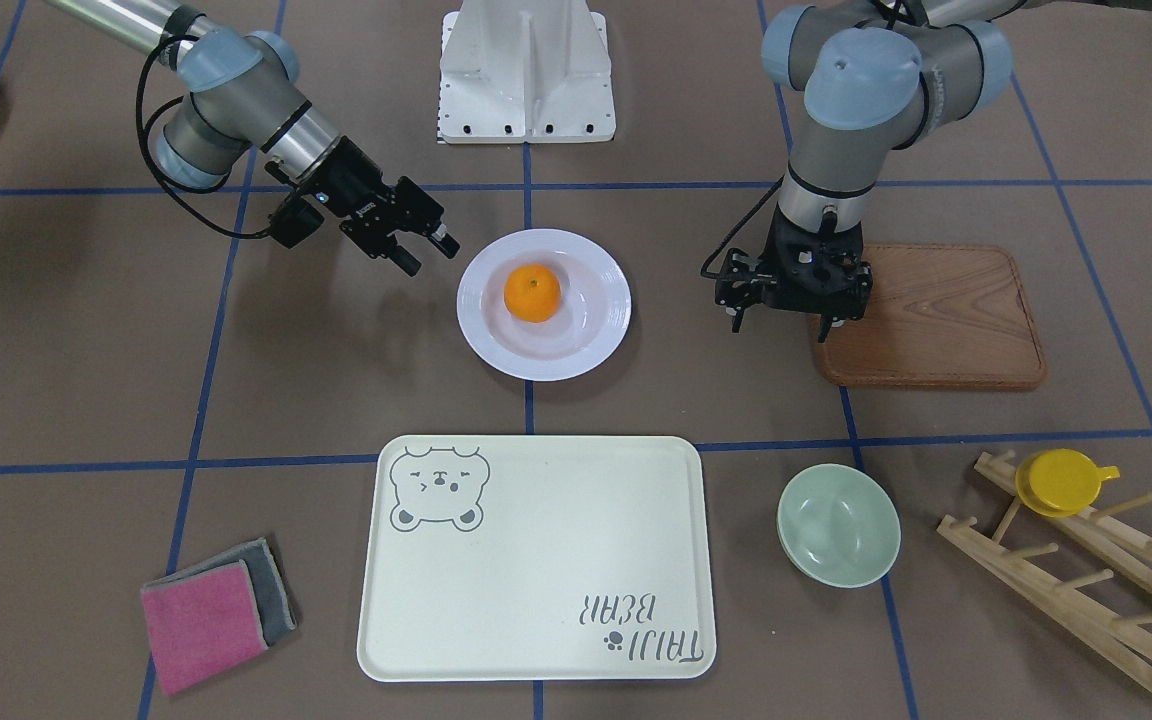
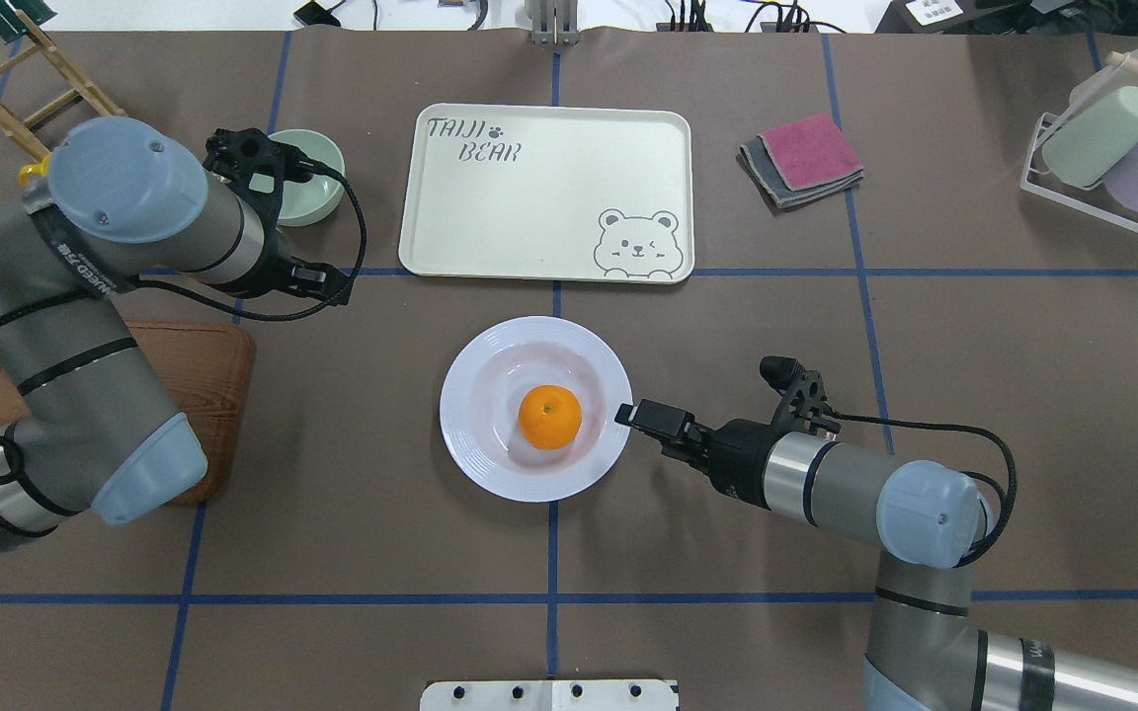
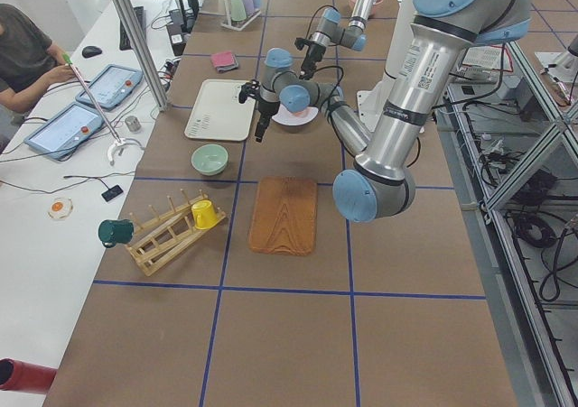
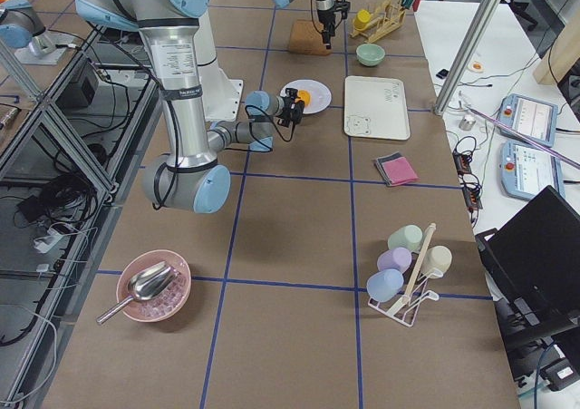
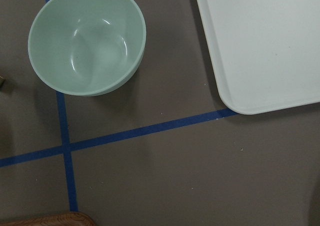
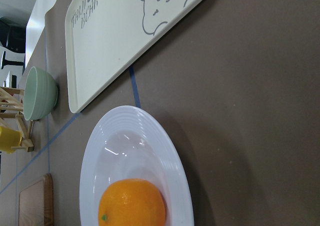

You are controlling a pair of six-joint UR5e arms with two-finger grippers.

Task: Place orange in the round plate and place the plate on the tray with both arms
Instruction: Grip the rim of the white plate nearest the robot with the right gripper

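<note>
The orange point(image 1: 532, 292) point(image 2: 549, 417) lies in the middle of the white round plate point(image 1: 586, 345) point(image 2: 475, 434), which rests on the table a little short of the cream bear tray point(image 1: 536, 560) point(image 2: 529, 207). Nothing lies on the tray. My right gripper point(image 1: 426, 253) point(image 2: 631, 414) hovers just off the plate's rim on my right side, tilted toward it, open and holding nothing. Its wrist view shows the orange point(image 6: 131, 203) and the plate point(image 6: 180, 186) close below. My left gripper point(image 1: 784, 322) points straight down at the inner edge of the wooden board, well clear of the plate, and looks open.
A brown wooden board point(image 1: 946, 320) lies under my left arm. A pale-green bowl point(image 1: 838, 524) point(image 5: 87, 38) sits beside the tray's corner point(image 5: 265, 40). Farther out stands a wooden rack with a yellow cup point(image 1: 1061, 482). Folded pink and grey cloths point(image 1: 211, 610) lie off the tray's other side.
</note>
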